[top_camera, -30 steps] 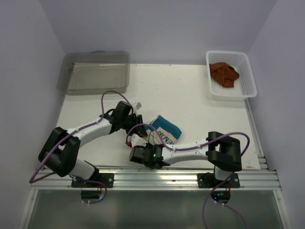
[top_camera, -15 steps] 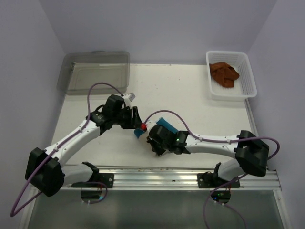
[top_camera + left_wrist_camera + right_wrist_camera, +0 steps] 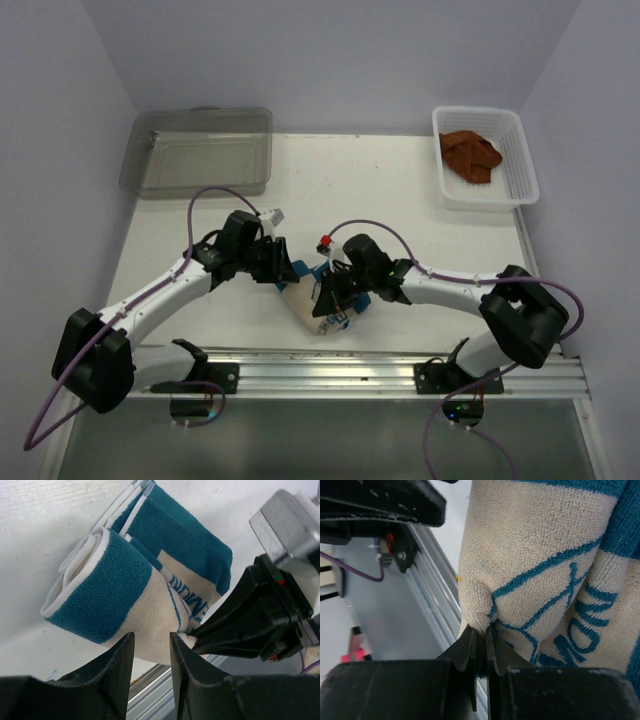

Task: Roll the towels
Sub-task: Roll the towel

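The cream towel [image 3: 318,312] with blue edges and blue lettering lies bunched near the table's front edge, between both grippers. In the left wrist view this towel [image 3: 100,580] is partly rolled, its blue end toward the camera. My right gripper [image 3: 481,628] is shut on a pinched fold of the cream cloth [image 3: 540,545]; from above it [image 3: 336,292] sits at the towel's right side. My left gripper [image 3: 151,642] stands open at the towel's far edge, nothing between its fingers; from above it [image 3: 288,272] is at the towel's left. The rust-brown towel [image 3: 470,155] lies crumpled in the basket.
A white mesh basket [image 3: 520,150] stands at the back right and a clear plastic bin [image 3: 200,150] at the back left. The aluminium rail [image 3: 380,365] runs along the near edge just below the towel. Purple cables loop over both arms.
My right gripper turned and rose a little, still holding the cloth, cream side showing. The left gripper rose a little, staying at the towel's left.
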Available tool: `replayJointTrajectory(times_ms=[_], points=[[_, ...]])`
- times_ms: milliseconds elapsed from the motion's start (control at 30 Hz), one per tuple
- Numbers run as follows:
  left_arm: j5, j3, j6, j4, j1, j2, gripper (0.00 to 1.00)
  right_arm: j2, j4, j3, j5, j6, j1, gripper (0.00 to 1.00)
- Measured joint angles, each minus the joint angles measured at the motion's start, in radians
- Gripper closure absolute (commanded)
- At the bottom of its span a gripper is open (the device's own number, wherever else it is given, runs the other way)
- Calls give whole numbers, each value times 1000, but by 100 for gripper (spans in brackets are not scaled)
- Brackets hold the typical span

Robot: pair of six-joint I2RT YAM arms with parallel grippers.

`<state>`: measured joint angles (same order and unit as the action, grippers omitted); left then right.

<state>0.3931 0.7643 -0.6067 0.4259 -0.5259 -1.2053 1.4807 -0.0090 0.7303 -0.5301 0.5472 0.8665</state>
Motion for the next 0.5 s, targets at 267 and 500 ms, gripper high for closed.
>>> replayJointTrajectory(times_ms=[267,500], points=[[16,-43,2,-15,0,35,63,85,191,-70,-225,118,-99,100],[50,-60,-3,-82,-18,6,64,159,372,-127,-355,220,-157,100]])
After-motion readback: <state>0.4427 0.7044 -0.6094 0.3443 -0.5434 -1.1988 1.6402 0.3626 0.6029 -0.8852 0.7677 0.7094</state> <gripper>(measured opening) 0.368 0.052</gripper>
